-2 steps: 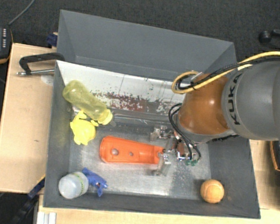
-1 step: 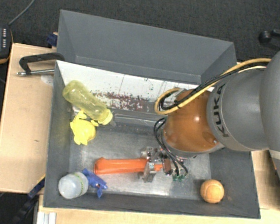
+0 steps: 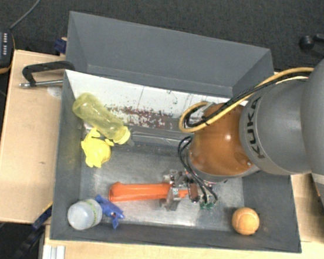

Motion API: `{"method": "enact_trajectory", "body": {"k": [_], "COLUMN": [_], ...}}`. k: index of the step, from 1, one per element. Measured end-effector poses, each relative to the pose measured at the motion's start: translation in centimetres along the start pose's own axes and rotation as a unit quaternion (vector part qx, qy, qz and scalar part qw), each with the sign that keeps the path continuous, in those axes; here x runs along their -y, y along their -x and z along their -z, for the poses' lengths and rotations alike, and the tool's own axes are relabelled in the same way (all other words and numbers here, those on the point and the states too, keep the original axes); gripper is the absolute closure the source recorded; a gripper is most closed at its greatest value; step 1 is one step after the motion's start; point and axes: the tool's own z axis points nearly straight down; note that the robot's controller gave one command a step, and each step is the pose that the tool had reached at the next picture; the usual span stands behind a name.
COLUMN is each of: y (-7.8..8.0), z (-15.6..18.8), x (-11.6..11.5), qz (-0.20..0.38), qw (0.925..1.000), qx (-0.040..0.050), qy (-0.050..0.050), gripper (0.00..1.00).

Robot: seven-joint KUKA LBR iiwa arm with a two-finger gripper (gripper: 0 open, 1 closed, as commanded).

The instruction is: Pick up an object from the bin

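My gripper [image 3: 172,194] is low in the bin's front middle, under the orange wrist cover. Its fingers sit at the right end of a long orange carrot-shaped thing [image 3: 139,193] that lies flat along the bin floor, pointing left. The fingers look closed around that end. A round tan ball [image 3: 245,220] rests to the right of the gripper near the front right corner. A white and blue bottle-like thing [image 3: 89,213] lies at the front left, just beyond the carrot's left end.
A clear yellowish plastic bottle [image 3: 99,117] lies at the back left, with a crumpled yellow thing [image 3: 96,149] just in front of it. The arm and its cables cover the bin's right back part.
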Motion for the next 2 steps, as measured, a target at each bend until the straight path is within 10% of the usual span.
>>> {"method": "enact_trajectory", "body": {"k": [2], "y": [2.6], "z": [0.0], "x": [2.1], "qz": [-0.007], "qw": [1.0000], "qx": [0.0026], "qy": [0.000], "gripper": [1.00]}}
